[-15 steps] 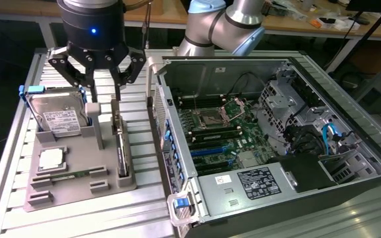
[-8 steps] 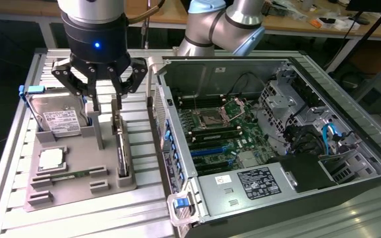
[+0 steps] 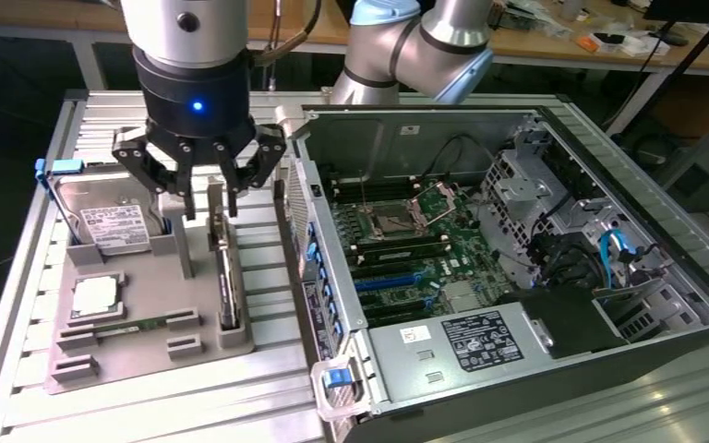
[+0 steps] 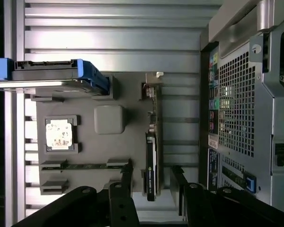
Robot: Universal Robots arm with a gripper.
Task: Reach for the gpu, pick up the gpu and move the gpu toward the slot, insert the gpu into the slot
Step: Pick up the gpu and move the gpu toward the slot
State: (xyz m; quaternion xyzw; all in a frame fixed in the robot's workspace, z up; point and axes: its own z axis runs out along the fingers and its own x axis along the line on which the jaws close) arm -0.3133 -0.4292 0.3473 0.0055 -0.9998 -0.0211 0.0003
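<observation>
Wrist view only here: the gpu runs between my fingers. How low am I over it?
Observer: From the exterior view, the gripper is open, fingertips still some way above the top edge of the gpu, either side of its bracket end.
Operator: Where's the slot?
Observer: The slot, long and blue, lies on the motherboard inside the case, to the exterior view's right of the gpu.
Operator: Anything in it?
Observer: No card stands in it; the case side is off.
</observation>
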